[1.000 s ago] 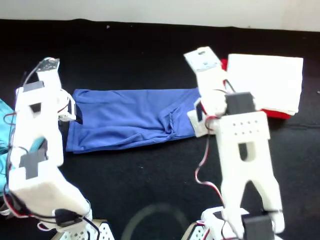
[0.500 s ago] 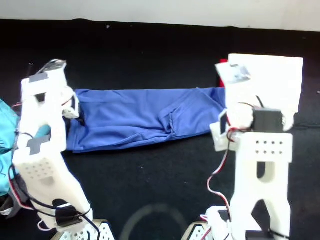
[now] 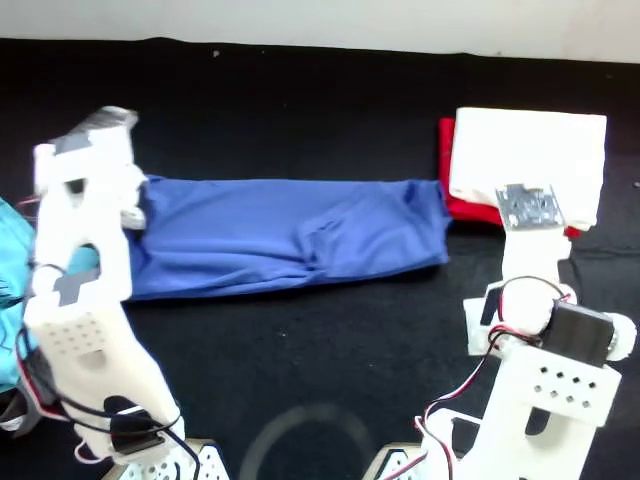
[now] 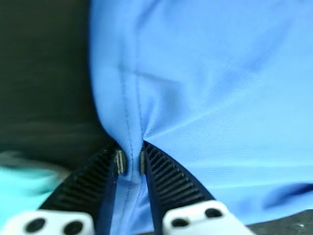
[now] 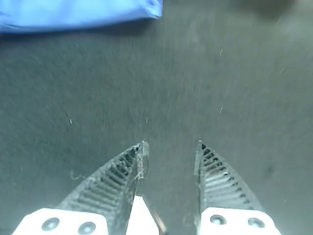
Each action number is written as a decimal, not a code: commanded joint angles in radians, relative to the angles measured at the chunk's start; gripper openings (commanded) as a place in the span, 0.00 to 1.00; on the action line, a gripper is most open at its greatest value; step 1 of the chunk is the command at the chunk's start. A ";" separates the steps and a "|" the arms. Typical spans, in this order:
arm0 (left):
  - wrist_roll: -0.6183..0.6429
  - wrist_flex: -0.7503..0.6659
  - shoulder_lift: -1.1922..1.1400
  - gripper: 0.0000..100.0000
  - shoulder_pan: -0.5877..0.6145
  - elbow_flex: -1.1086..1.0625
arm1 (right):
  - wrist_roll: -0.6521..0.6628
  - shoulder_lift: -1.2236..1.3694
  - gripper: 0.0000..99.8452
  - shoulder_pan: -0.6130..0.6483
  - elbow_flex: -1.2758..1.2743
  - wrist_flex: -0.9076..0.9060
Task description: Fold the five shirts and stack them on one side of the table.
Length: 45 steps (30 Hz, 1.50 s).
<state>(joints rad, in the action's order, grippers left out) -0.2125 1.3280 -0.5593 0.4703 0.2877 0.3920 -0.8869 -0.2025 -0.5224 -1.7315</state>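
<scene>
Left gripper (image 4: pixel 129 163): ridged jaws clamped hem fold of blue shirt (image 4: pixel 220 88), fine knit.
Right gripper (image 5: pixel 170 159): jaws stood parted over matte black table (image 5: pixel 220 73).

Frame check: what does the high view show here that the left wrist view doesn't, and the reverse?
High view adds: a folded white shirt lying on a red shirt at the table's far right, and the blue shirt spread out at full length. Left wrist view adds: the left tool shut on a seam at the blue shirt's edge. Both: the blue shirt, the black table and a teal cloth beside it.
</scene>
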 commanded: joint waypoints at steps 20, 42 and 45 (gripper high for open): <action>-0.023 0.440 0.071 0.01 -0.302 0.400 | 0.011 -0.018 0.01 -0.559 -0.710 0.659; 0.227 0.233 0.127 0.01 -0.931 0.398 | 0.005 -0.018 0.01 -0.585 -1.066 1.119; 0.227 0.161 0.127 0.01 -0.969 0.398 | 0.005 -0.018 0.01 -0.584 -1.066 1.119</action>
<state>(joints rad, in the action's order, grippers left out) 0.0069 1.5581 -0.4918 -0.4519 0.6513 0.3920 -0.9053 -0.8025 -1.5535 -0.6329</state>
